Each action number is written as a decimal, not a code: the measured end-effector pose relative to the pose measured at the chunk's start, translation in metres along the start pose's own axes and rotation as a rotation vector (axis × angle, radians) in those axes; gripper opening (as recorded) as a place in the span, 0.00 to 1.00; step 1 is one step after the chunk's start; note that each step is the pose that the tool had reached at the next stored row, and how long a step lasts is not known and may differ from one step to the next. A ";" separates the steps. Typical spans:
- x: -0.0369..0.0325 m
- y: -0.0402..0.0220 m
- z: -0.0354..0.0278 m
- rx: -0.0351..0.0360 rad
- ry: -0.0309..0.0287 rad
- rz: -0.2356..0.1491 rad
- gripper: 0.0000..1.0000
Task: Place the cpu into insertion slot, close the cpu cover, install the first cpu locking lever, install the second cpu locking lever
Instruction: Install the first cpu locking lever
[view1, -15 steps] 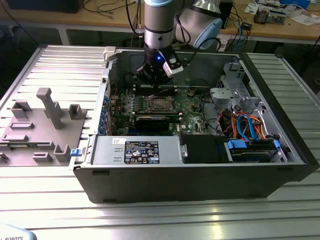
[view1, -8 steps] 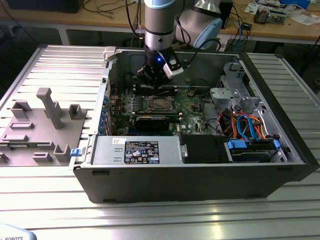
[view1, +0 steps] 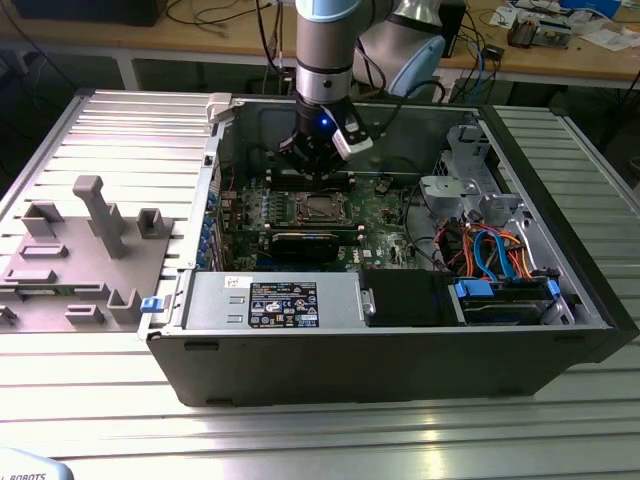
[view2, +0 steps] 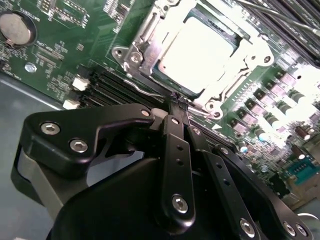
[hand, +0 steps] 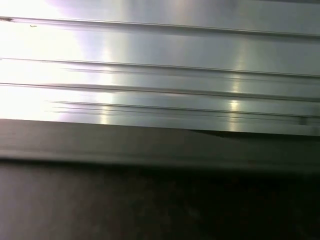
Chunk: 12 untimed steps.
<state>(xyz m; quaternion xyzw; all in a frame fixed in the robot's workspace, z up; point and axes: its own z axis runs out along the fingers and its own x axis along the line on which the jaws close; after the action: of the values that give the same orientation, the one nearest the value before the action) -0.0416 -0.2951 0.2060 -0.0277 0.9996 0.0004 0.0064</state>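
Jaws closed w/ tips together, gripping nothing, gripper (view2: 178, 102) just above socket edge, cpu (view2: 200, 52) seated in insertion slot (view1: 322, 208) just ahead of jaws, cpu cover (view2: 150, 30) down over it, green motherboard (view2: 65, 45) below.

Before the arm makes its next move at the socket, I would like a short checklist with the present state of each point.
1. cpu seated in the insertion slot: ok, its bright top lies inside the frame.
2. cpu cover down over the chip: ok, it appears closed around it.
3. Locking levers latched: cannot tell.
4. gripper empty: ok, fingertips together with nothing between.
5. Gripper near the socket: ok, tips are at its edge; contact cannot tell.
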 end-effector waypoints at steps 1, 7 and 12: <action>-0.0013 -0.0001 0.0005 -0.0001 0.0000 0.000 0.11; -0.0078 -0.0005 0.0034 0.0004 0.0008 0.000 0.11; -0.0132 -0.0008 0.0052 0.0001 0.0008 0.000 0.11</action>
<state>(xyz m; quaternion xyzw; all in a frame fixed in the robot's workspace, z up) -0.0283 -0.2952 0.2009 -0.0277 0.9996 0.0003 0.0060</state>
